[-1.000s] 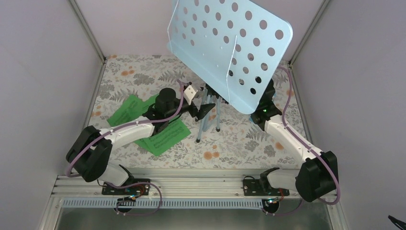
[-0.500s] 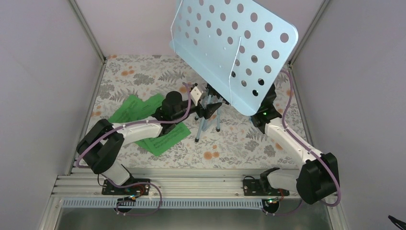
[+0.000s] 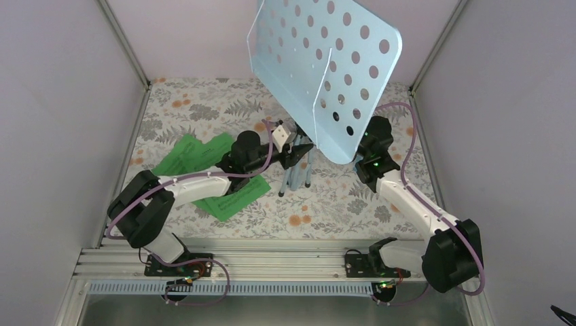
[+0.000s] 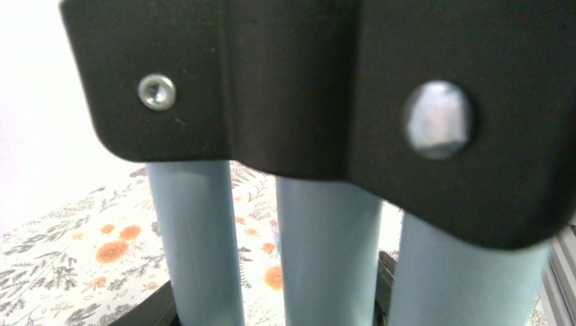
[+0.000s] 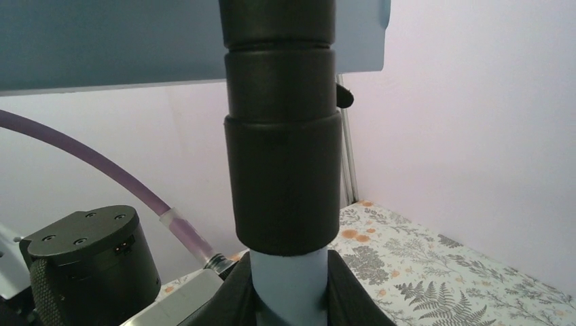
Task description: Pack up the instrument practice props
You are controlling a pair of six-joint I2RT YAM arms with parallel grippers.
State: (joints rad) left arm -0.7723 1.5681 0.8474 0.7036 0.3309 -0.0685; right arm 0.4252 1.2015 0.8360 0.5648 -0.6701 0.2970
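The pale blue music stand has its hole-punched desk (image 3: 326, 61) tilted high at the back centre. Its tripod legs (image 3: 297, 173) stand close together on the floral table. My left gripper (image 3: 301, 149) is half open around the legs (image 4: 197, 244) just below the black hub (image 4: 306, 88), with dark fingers (image 4: 153, 311) at the bottom edge. My right gripper (image 5: 289, 285) is shut on the stand's pole (image 5: 289, 275) under a black collar (image 5: 282, 176); the desk hides it in the top view. Green sheet-music pages (image 3: 197, 155) lie under my left arm. The metronome is out of view.
The floral table (image 3: 204, 109) is walled by pale panels with metal corner posts (image 3: 126, 44). A metal rail (image 3: 285, 261) runs along the near edge with both arm bases. A second green page (image 3: 238, 195) lies near the front left.
My left gripper moved right onto the tripod legs, which have drawn closer together. The desk has swung left and turned more edge-on. The right wrist shifted slightly.
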